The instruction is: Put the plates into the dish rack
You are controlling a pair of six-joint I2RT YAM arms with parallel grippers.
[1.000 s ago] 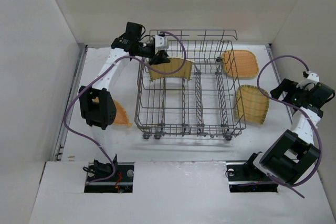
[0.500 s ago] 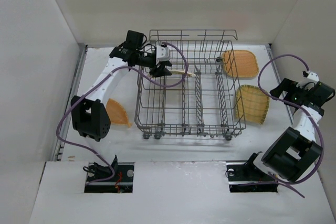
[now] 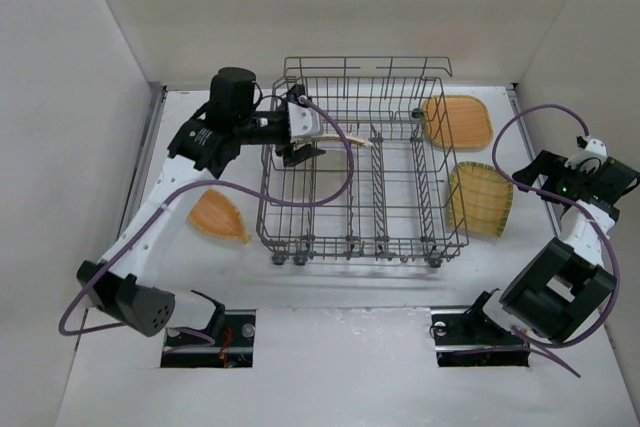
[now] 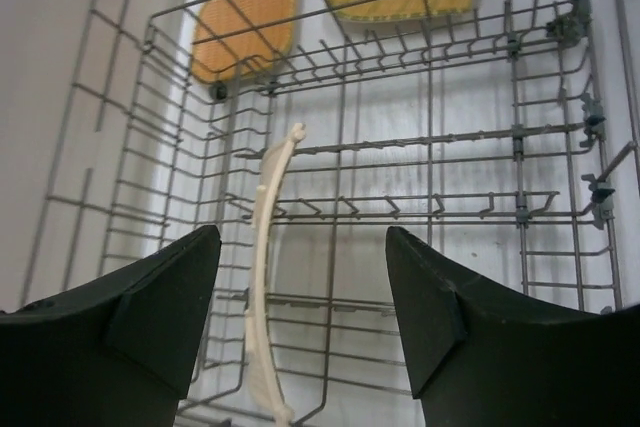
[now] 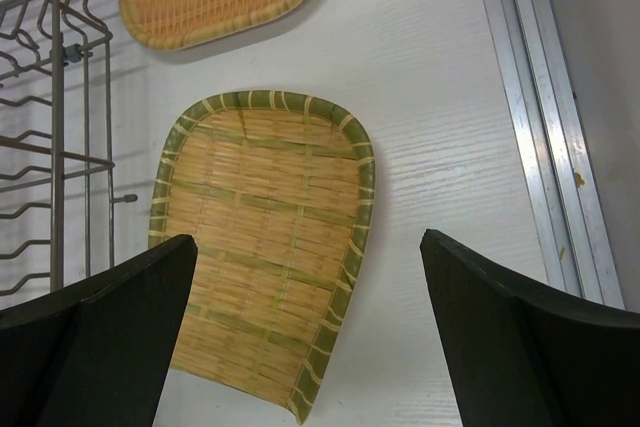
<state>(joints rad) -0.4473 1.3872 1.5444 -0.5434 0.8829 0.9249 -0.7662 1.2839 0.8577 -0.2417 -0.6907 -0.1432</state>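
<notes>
Four plates, one dish rack, two tools; entries by descending size.

1. Counter point(image 3: 340, 282): white, carrying everything below.
2. Dish rack point(image 3: 360, 237): grey wire basket, mid-counter, taller rail on the far side.
3. Green-rimmed plate point(image 5: 262, 247): flat on the counter just right of the rack. Its long axis runs near-to-far, crosswise to the span of the right tool point(image 5: 308, 242). It lies just to the side of that tool, toward the rack, so its outer rim falls inside the span.
4. Orange plate point(image 3: 458, 122): flat, beside the rack's far right corner.
5. Leaf plate point(image 3: 218, 214): flat, left of the rack, on the left tool's side.
6. Racked plate point(image 4: 256, 287): on edge in the rack's rear-left rows, a pale curved sliver, not gripped.
7. Right tool: spread wide, empty, hovering.
8. Left tool point(image 4: 302, 242): spread wide, empty, above the racked plate.

Judgement: the right tool is far nearer to item 3, and a descent onto its outer rim looks the likely move.
</notes>
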